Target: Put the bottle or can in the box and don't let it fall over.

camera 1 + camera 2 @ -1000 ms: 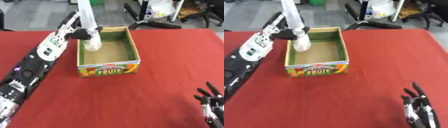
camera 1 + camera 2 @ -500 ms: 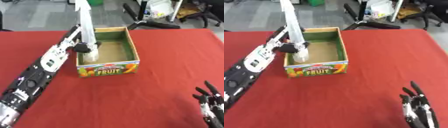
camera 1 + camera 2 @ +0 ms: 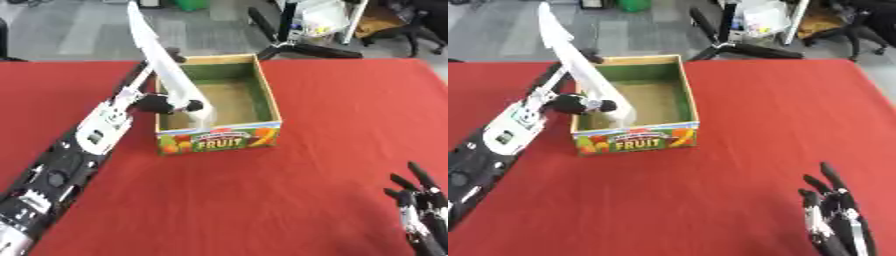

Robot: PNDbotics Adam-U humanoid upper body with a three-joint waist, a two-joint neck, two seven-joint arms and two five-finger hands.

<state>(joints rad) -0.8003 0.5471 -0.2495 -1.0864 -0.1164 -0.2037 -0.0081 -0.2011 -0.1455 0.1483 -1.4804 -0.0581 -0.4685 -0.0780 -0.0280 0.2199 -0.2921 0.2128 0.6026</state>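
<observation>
While the tall white bottle (image 3: pixel 169 82) leans hard, its bottom sits low inside the box (image 3: pixel 266 98), at the near left corner, and its top sticks far up and away past the left wall. The left hand (image 3: pixel 160 104) is at that left wall with its dark fingers curled round the lower part of the bottle, so it is holding it. The right hand (image 3: pixel 833 214) is doing nothing (it rests open at the lower right, fingers up, well apart from the box). I think the job is nearly done, but the tricky bit is left. If the hand lets go while the bottle is tipped like this, the bottle could fall over, either flat into the box or out over the left wall. It is long and thin, so it would topple easily. The bottle needs to be stood straight up first, with its bottom flat on the box floor. I cannot tell if the bottom is touching the floor yet, because the front wall hides it. Another thing could go wrong too: the arm is right beside the box, so pulling away could bump the wall and slide the box on the red table (image 3: pixel 332 185). Fingers could also drag the bottle as they open. A slow, straight pull back looks safest
</observation>
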